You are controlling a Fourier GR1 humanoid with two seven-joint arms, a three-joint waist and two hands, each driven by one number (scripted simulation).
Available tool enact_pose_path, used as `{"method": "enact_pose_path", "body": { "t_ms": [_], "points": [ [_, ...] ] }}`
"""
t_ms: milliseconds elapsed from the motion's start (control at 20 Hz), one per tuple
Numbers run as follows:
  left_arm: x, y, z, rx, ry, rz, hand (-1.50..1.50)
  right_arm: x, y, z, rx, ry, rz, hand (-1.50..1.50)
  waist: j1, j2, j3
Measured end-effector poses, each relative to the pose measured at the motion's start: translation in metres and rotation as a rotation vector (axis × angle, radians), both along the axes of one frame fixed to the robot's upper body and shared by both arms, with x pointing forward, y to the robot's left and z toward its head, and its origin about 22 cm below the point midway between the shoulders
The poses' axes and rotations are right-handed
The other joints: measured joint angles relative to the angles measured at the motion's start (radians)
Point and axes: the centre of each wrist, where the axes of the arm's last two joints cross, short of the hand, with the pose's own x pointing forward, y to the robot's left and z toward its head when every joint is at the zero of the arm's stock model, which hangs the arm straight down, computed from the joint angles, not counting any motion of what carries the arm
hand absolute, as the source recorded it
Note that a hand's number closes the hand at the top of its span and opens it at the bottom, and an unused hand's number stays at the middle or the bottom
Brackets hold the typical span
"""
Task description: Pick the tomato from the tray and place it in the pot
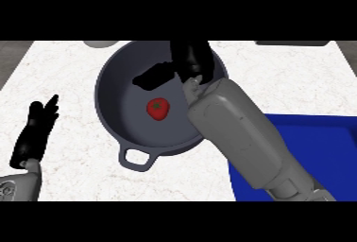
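Marble counter (63, 71) fills our view. At four o'clock we see a blue tray (320, 151). At twelve o'clock sits the grey pot (118, 80), its handle toward six. Our right hand (188, 59) hangs over the pot's far side, fingers relaxed, holding nothing. Our left hand (35, 132) rests at nine o'clock, fingers straight. The tomato (157, 109) lies on the pot's floor, toward seven o'clock of our right hand, apart from it.

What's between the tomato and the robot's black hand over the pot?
Nothing: in the head view, only bare grey pot floor separates the tomato from the open right hand.
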Motion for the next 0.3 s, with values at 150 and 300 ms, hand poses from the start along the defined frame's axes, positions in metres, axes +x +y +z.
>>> {"method": "enact_pose_path", "body": {
  "t_ms": [150, 300],
  "points": [
    [-0.005, 0.000, -0.004, 0.001, 0.000, 0.009, 0.00, 0.004, -0.014, 0.004, 0.125, -0.053, -0.053, -1.50, -0.011, -0.003, 0.000],
    [-0.004, 0.001, -0.002, 0.004, -0.001, 0.017, 0.00, 0.010, -0.031, 0.003, 0.205, -0.093, -0.119, -1.50, -0.020, -0.004, 0.000]
  ]
}}
